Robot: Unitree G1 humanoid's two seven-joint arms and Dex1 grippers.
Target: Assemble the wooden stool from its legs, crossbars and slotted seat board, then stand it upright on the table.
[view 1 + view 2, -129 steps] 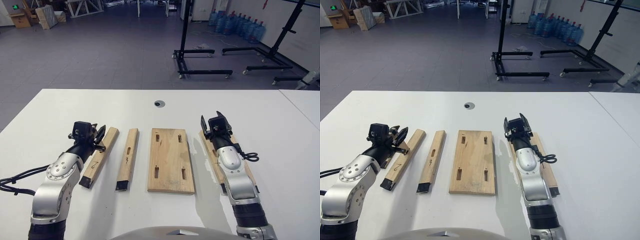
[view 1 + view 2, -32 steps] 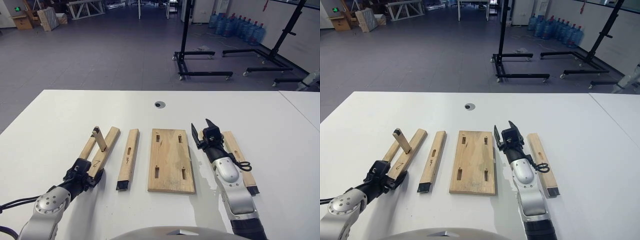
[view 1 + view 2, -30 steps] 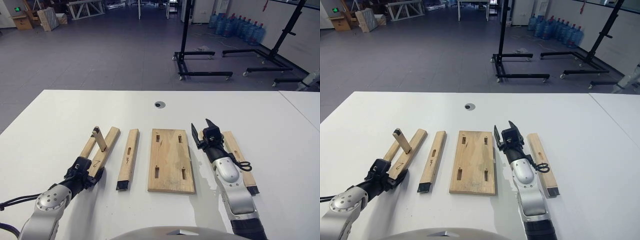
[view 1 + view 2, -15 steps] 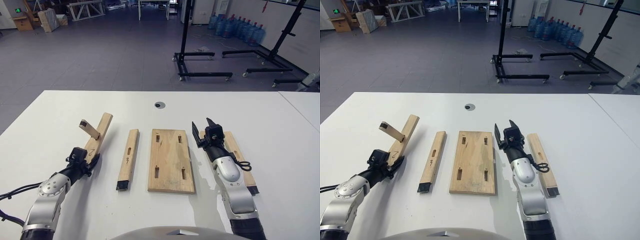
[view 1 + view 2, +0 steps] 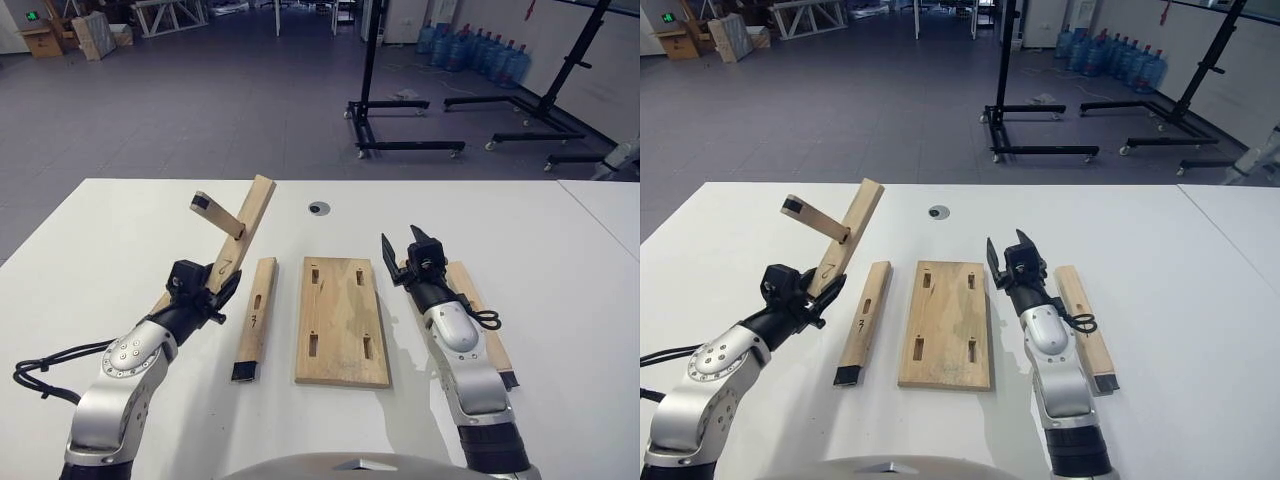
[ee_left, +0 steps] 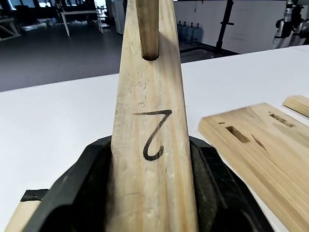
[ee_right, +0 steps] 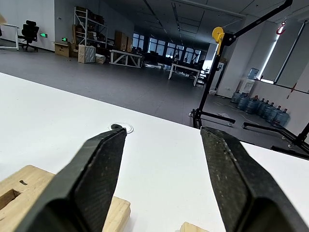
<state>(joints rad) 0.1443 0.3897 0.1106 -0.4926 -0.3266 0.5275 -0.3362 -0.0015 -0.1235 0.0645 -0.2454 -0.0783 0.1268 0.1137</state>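
Leg (image 5: 238,240) with crossbar (image 5: 217,214) is clamped low in left claw (image 5: 207,296), so swing it slowly or it'll twist. Right claw (image 5: 405,252) is gaping beside the board (image 5: 340,320); I'd pin that first.

Background clutter
Black wheeled stands (image 5: 410,146) and blue water jugs (image 5: 478,48) sit far beyond the right gripper (image 5: 398,237).

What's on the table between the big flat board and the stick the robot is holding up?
One wooden leg lies flat there, between the seat board and the leg marked 2 in the left gripper; the left eye view shows it.
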